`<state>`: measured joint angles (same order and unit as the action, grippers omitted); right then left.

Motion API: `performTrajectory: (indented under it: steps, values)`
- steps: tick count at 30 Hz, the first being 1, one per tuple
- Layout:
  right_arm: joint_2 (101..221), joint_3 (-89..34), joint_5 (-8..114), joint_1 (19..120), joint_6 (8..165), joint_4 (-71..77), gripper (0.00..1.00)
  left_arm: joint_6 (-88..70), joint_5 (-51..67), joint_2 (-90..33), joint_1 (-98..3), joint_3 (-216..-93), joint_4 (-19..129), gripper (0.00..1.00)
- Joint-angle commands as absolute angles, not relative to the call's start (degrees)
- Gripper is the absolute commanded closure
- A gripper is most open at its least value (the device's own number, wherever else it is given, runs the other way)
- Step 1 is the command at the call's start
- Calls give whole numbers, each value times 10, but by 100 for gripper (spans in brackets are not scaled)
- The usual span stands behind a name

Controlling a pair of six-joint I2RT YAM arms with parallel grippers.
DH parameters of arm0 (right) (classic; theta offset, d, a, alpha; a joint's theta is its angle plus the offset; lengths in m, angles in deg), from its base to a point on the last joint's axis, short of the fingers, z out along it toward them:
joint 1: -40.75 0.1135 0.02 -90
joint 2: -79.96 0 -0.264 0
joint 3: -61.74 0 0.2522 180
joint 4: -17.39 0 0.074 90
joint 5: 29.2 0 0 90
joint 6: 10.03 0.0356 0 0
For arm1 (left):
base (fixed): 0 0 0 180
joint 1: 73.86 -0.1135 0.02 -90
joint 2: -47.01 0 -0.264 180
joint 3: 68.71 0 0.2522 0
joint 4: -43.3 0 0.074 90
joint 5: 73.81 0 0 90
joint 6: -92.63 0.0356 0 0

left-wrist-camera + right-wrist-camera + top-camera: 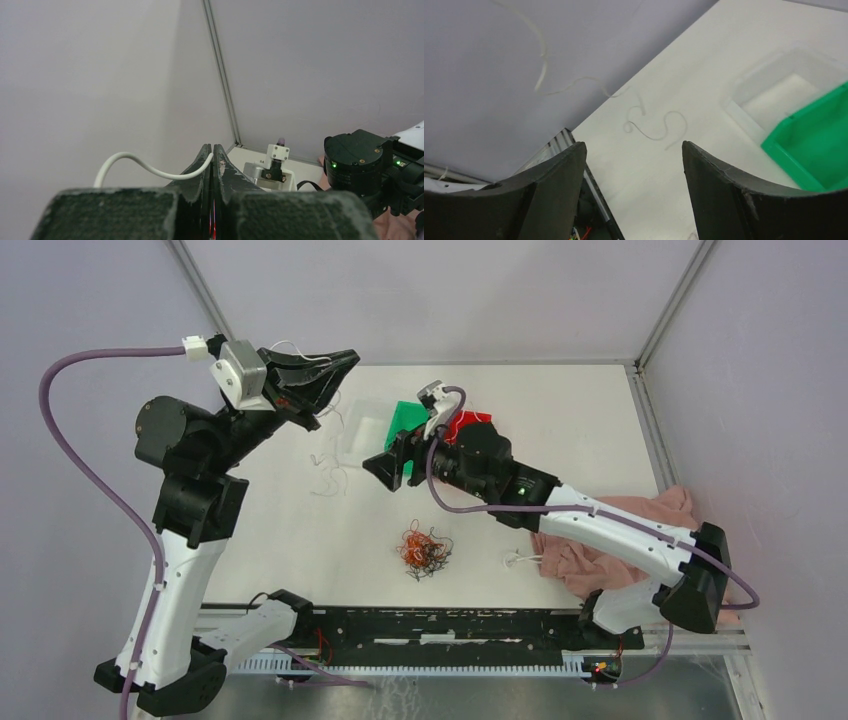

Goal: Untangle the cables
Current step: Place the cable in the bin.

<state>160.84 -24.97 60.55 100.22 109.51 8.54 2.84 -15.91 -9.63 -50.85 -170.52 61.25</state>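
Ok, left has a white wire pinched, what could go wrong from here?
1. The left gripper holds the white wire only near its fingertips; a tug may pull it free.
2. The loose white strands ahead of the open right gripper are thin enough to miss.
3. A stray white wire lies beside the pink cloth and could snag.

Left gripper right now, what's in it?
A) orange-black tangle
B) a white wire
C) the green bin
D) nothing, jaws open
B: the left gripper is shut on a white wire that loops out from between its fingers; the orange-black tangle lies on the table.
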Motion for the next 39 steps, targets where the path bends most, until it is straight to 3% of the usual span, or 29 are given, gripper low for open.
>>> performTrajectory:
  steps: [1, 10, 14, 19, 21, 23, 24, 26, 29, 32, 35, 39]
  values:
    - [1561, -228, 674, 980, 1093, 65, 23, 23, -167, -89, -507, -1703, 593, 97]
    - [1583, -243, 431, 979, 1125, 210, 20, 21, -161, -91, -507, -1696, 603, 97]
    - [1632, -294, 417, 980, 1147, 195, 25, 22, -158, -92, -507, -1697, 612, 97]
    - [1680, -341, 504, 979, 1138, 143, 45, 12, -161, -89, -507, -1696, 613, 97]
    - [1689, -348, 537, 975, 1135, 137, 65, 11, -162, -86, -506, -1693, 613, 97]
    - [1690, -352, 555, 963, 1143, 130, 91, 13, -160, -79, -507, -1686, 619, 97]
    - [1684, -349, 565, 951, 1155, 129, 98, 16, -158, -74, -507, -1680, 625, 97]
    - [1670, -341, 573, 926, 1179, 131, 100, 24, -153, -62, -507, -1664, 639, 96]
    - [1649, -330, 569, 879, 1207, 131, 100, 37, -147, -38, -507, -1629, 667, 85]
    - [1626, -329, 570, 842, 1207, 107, 100, 64, -147, -23, -507, -1601, 717, 63]
    - [1608, -336, 581, 815, 1195, 72, 100, 111, -177, -21, -507, -1590, 799, 50]
    - [1592, -341, 587, 777, 1193, 50, 100, 130, -182, -32, -507, -1590, 874, 44]
